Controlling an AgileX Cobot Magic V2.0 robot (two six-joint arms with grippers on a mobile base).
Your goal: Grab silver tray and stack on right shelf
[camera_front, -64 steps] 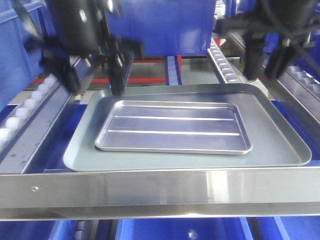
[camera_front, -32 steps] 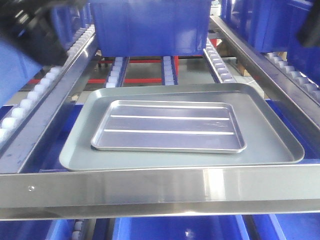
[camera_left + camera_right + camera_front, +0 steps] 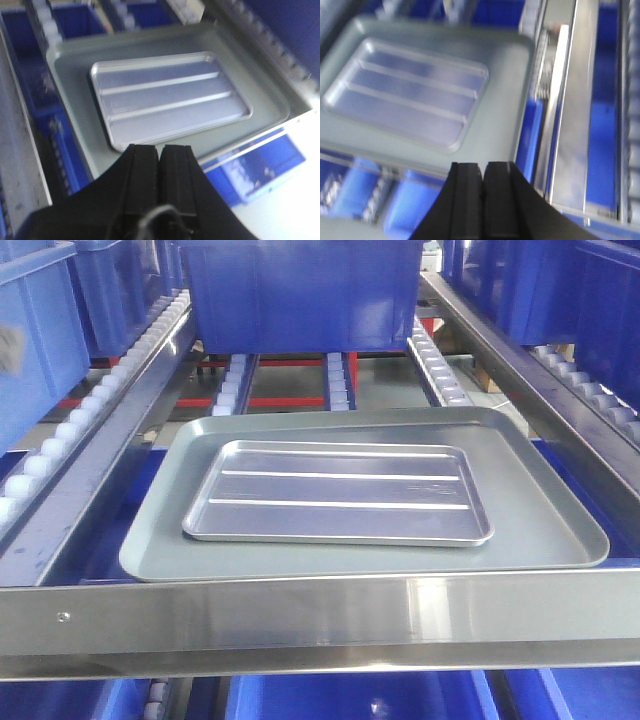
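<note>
1. Silver tray [image 3: 337,492] lies flat inside the bigger dull grey tray [image 3: 540,510], on the right shelf [image 3: 320,615] just behind its front crossbar. Judging by that, the stacking looks done.
2. Left gripper [image 3: 160,152]: fingers pressed together, nothing between them. The silver tray [image 3: 167,97] is ahead of and below the fingertips, apart from them, no contact.
3. Right gripper [image 3: 481,170]: also clamped closed and empty. The silver tray [image 3: 407,92] sits ahead and off to its left; a steel shelf rail [image 3: 565,125] runs ahead on its right.
4. The tray's long axis runs across the left gripper's line of sight, slightly skewed; from the right wrist it angles away to the left.
5. Nearer arm: probably the left, since the tray is more centred in its view, but the right wrist picture is blurred, so low confidence.
6. Only a blurred bit of one arm shows at the left edge of the front view, so both sit clear of the trays.
</note>
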